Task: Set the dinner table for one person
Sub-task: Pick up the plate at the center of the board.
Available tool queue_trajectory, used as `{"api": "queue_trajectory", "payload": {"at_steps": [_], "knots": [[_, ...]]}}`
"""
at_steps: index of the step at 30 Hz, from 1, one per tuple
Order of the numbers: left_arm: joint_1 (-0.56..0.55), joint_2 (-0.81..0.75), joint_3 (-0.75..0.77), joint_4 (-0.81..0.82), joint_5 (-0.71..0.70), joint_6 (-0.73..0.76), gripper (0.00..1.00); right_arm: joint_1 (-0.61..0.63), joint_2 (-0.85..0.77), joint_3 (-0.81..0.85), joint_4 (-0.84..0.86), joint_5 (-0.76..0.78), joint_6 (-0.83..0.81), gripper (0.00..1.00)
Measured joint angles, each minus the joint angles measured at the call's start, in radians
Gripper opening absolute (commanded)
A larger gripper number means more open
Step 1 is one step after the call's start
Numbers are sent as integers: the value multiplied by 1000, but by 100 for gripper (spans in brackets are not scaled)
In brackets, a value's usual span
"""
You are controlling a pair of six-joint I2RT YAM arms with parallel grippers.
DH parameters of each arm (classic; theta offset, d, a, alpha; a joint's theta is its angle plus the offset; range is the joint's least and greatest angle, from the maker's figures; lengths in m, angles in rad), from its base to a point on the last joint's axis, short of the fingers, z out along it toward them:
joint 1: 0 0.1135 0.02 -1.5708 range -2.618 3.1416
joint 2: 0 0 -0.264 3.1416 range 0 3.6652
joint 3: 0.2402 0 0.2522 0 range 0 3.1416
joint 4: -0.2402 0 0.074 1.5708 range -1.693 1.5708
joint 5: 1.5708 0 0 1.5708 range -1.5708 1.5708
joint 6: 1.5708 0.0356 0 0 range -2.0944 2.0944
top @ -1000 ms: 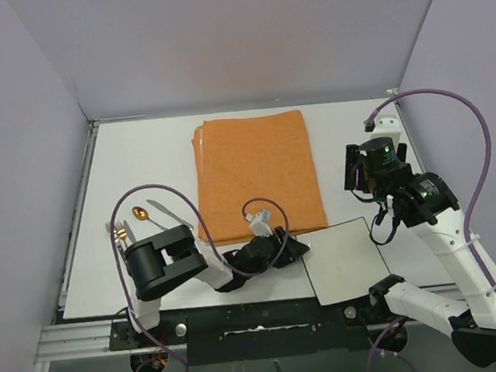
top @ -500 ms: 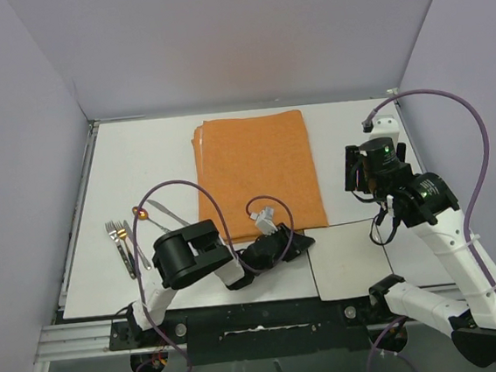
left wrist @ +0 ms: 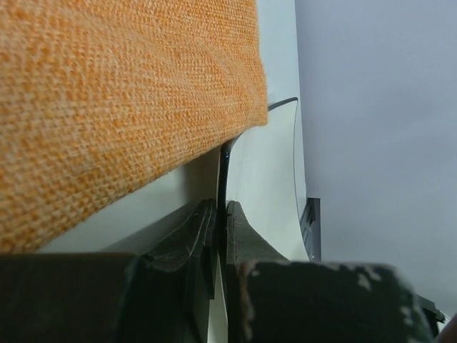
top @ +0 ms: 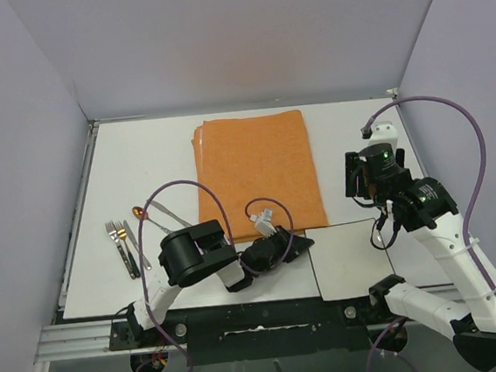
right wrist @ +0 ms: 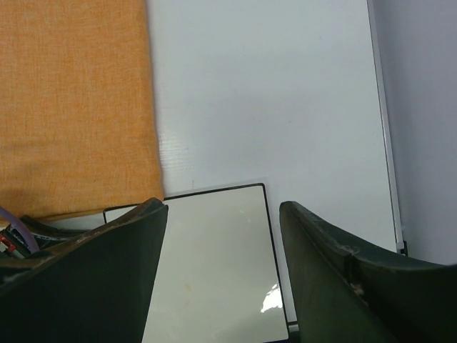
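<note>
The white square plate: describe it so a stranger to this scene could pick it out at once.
On the big white tabletop, find the orange cloth mat in the middle. Off the mat's near right corner is the white square plate, its edge pinched by the left end effector. Unlike the matte table, it is glossy with a thin dark rim.

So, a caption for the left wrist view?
Left gripper pinches the square white plate beside the orange woven cloth.
</note>
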Motion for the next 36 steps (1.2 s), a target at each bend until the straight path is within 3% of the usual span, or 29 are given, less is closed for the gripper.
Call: {"api": "queue_trajectory", "payload": {"at_steps": [5, 13, 22, 30, 36], "knots": [[0, -74, -5, -120, 14, 50, 0, 0, -21, -31, -2, 0, 9, 65], [0, -373, 39, -450, 46, 253, 0, 0, -58, -81, -3, 0, 32, 65], [34, -539, 59, -720, 70, 367, 0, 0, -57, -88, 1, 0, 56, 65], [218, -685, 60, -914, 112, 462, 0, 0, -65, -118, 11, -14, 87, 66], [380, -738, 62, -976, 131, 517, 0, 0, -146, -324, 66, -140, 187, 66]]}}
